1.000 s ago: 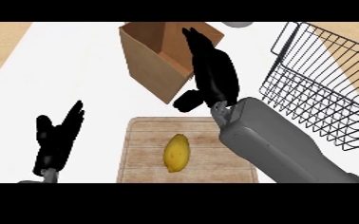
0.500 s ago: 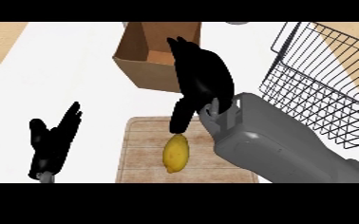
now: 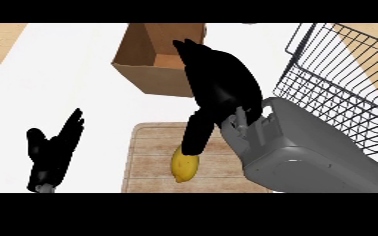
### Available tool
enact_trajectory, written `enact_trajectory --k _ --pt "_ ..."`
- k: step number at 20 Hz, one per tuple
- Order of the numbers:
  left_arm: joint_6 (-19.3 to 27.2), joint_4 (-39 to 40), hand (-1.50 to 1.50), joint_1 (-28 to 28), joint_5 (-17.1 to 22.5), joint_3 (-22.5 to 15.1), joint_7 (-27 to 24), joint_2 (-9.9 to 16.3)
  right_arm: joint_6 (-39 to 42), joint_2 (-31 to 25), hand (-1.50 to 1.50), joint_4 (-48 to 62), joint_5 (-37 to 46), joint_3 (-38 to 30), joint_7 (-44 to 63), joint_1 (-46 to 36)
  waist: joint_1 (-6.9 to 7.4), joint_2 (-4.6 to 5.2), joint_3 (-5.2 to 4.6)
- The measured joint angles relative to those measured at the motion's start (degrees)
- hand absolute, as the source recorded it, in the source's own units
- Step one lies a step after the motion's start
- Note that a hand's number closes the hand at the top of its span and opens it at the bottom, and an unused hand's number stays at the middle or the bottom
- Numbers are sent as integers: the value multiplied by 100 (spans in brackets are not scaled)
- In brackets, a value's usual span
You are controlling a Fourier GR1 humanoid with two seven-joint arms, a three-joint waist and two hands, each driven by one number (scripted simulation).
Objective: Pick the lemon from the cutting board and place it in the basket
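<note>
We see white counter (image 3: 66, 80) lying open across the left of the frame, while the black wire basket (image 3: 325, 80) lines the right edge and a brown cardboard box (image 3: 159, 60) sits at top centre. Since half a second ago our right hand (image 3: 218, 87) has dropped lower, its thumb now touching the top of the smooth yellow lemon (image 3: 184, 166) on the slatted wooden cutting board (image 3: 148, 160) at lower centre, fingers relaxed rather than closed. Our left hand (image 3: 52, 152) rests spread at lower left.

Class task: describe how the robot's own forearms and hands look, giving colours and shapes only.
The right hand is glossy black with tapering fingers, set on a bulky, rounded grey forearm. The left hand is the same black, with a small grey piece at its wrist.
</note>
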Motion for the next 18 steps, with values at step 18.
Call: enact_trajectory --k 18 --pt "-73 -147 0 -10 -68 -31 50 -69 -255 133 -150 -93 440 760 106 724 150 104 13"
